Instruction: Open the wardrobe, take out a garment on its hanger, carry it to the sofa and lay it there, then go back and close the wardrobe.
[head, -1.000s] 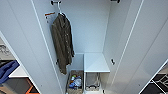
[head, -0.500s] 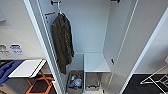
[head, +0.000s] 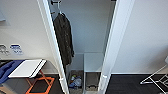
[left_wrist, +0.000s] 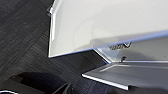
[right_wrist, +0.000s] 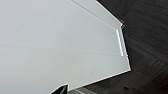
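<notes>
Wardrobe (head: 82, 37): doors open; they have swung partway shut over the last second.
Inside: dark jacket (head: 63, 40) hanging.
Fingers: cannot tell.

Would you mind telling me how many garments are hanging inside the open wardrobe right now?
1: a dark jacket hangs on a white hanger at the left of the wardrobe interior. The doors may hide others.

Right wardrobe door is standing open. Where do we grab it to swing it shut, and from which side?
Probably the small white handle on the free edge of the right door. The door stands open toward the robot, nearly edge-on in the head view, so that edge faces forward. Come straight at it from the front, staying outside the wardrobe interior and away from the dark jacket.
</notes>
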